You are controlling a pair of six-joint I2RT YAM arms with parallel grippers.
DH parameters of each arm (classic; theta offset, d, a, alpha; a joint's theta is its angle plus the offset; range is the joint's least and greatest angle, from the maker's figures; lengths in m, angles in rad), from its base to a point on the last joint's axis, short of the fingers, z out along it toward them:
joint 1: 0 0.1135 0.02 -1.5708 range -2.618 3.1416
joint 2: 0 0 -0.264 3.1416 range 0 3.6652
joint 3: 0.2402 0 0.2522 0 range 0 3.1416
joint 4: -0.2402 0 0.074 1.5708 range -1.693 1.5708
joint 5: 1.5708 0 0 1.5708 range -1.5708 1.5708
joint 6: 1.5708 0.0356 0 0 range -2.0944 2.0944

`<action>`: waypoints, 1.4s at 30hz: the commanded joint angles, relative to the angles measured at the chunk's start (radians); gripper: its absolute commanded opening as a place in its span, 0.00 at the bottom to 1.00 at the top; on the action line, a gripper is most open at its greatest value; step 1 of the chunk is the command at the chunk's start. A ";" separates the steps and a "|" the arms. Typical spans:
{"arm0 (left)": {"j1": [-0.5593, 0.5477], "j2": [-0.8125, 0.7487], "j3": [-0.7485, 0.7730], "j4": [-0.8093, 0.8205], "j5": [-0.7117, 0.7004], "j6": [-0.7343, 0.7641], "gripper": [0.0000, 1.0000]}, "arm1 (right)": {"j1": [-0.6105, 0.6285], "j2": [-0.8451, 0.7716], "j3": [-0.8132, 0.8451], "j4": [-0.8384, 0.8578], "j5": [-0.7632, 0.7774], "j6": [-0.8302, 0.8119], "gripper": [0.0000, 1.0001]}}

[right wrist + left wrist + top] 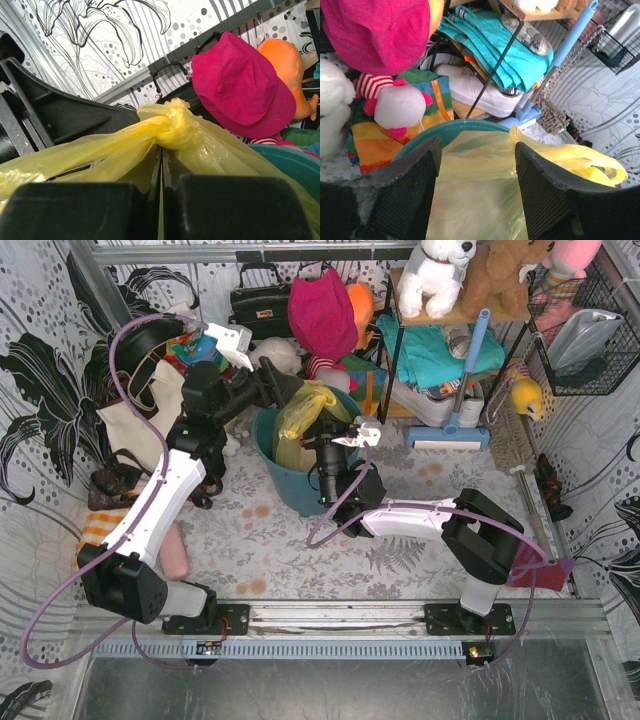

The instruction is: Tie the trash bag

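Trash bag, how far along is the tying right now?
Done: a knot is bunched at the top of the trash bag, which sits in the teal bin. In hand: the right gripper is shut on plastic just below the knot; the left gripper is open around the bag. Left: probably pulling it snug and letting go.

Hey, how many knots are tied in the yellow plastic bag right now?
1. One knot sits in the translucent yellow plastic trash bag, just past the tips of the shut right gripper pinching the plastic. More could be hidden lower, inside the round teal bin.
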 commanded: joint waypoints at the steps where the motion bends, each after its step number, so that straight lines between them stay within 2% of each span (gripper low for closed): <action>1: -0.001 -0.006 0.012 -0.036 0.088 0.006 0.67 | -0.002 0.006 0.013 0.075 -0.028 0.000 0.00; 3: -0.001 -0.018 -0.016 -0.044 0.130 0.004 0.62 | -0.002 0.016 0.019 0.091 -0.025 -0.025 0.00; 5: -0.001 -0.034 -0.047 -0.049 0.160 -0.002 0.53 | -0.003 0.023 0.027 0.095 -0.020 -0.046 0.00; 9: -0.001 -0.088 -0.109 -0.035 0.155 -0.019 0.21 | -0.002 0.031 0.025 0.116 -0.007 -0.068 0.00; 11: 0.000 -0.128 -0.130 -0.025 0.134 -0.026 0.11 | -0.003 0.031 0.020 0.120 -0.003 -0.072 0.00; 14: -0.001 -0.175 -0.146 -0.007 0.104 -0.031 0.04 | -0.003 0.033 0.014 0.133 0.001 -0.083 0.00; 19: -0.001 -0.208 -0.140 -0.013 0.157 -0.038 0.00 | -0.002 0.041 0.030 0.144 0.000 -0.104 0.00; 23: -0.002 -0.236 -0.180 -0.026 0.180 -0.052 0.00 | -0.002 0.040 0.041 0.147 0.000 -0.120 0.00; 27: -0.002 -0.265 -0.205 -0.048 0.121 -0.029 0.00 | -0.003 0.034 0.030 0.147 0.004 -0.119 0.00; 28: -0.002 -0.268 -0.199 -0.052 0.096 -0.021 0.04 | -0.002 0.032 0.024 0.147 0.005 -0.115 0.00; 31: -0.002 -0.277 -0.182 -0.034 -0.006 -0.001 0.38 | -0.002 0.027 0.011 0.146 0.006 -0.099 0.00; 33: -0.002 -0.252 -0.140 -0.041 -0.041 -0.014 0.53 | -0.002 0.022 0.005 0.141 0.003 -0.090 0.00; 34: -0.002 -0.216 -0.099 -0.062 -0.053 -0.029 0.56 | -0.002 0.018 0.002 0.137 0.003 -0.085 0.00; 37: -0.002 -0.151 -0.025 -0.074 -0.079 -0.165 0.57 | -0.001 0.011 -0.006 0.137 0.004 -0.082 0.00; 42: -0.001 -0.114 -0.088 0.067 -0.057 -0.375 0.59 | -0.001 0.004 -0.012 0.137 0.007 -0.081 0.00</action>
